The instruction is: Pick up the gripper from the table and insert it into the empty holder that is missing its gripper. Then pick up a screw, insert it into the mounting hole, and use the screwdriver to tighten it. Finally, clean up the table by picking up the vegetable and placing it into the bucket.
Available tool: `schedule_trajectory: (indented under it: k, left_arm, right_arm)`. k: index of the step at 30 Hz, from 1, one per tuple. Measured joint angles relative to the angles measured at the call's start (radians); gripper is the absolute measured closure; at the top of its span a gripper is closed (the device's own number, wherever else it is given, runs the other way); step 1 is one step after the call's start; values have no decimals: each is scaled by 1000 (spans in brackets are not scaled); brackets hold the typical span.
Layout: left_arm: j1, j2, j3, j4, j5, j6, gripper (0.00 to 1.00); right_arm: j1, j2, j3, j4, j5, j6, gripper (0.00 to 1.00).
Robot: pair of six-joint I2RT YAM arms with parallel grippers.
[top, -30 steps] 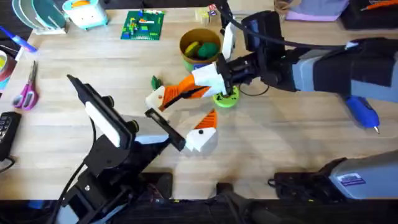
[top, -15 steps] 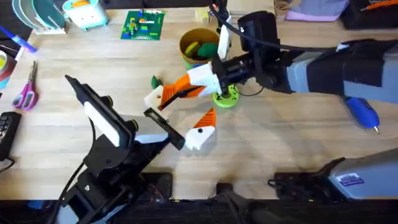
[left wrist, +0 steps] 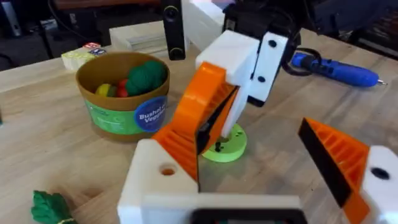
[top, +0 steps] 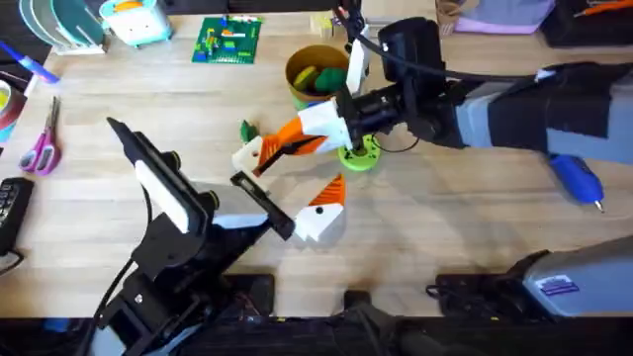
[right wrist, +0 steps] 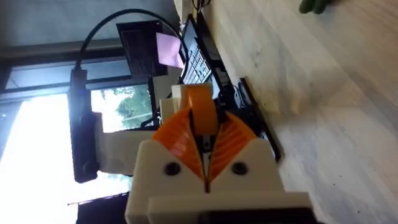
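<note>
A: Which obstacles crowd the table's middle?
B: The right gripper (top: 297,141) reaches in from the right, its fingers pressed on the gripper (right wrist: 200,115), just in front of the bucket (top: 317,75). The lime-green disc (top: 359,155) lies under its wrist. The left gripper (top: 297,193) has one finger just beside the right one's tips.

A: Where is free room?
B: Bare wood spreads right of the disc up to the screwdriver (top: 577,179), and at the near right. The strip left of the vegetable (top: 248,131) is clear up to the left arm. The building-block plate (top: 228,40) borders the far edge.
</note>
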Motion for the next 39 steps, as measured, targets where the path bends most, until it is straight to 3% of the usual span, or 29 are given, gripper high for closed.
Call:
schedule_trajectory:
  k: [9,20,25,28,39]
  left_arm:
    - [0,0,0,1,1,0,8]
    - [0,0,-1,4,22,2,8]
    - [0,0,-1,4,29,2,8]
    - [-11,0,-1,11,79,4,8]
    - [-12,0,-1,11,82,6,8]
  right_arm:
    - [0,0,0,-2,-1,2,985]
    - [1,0,0,-8,-2,3,690]
    - [1,0,0,-8,-4,3,679]
    - [16,1,0,-8,-7,3,622]
    - [18,3,0,-11,-3,3,555]
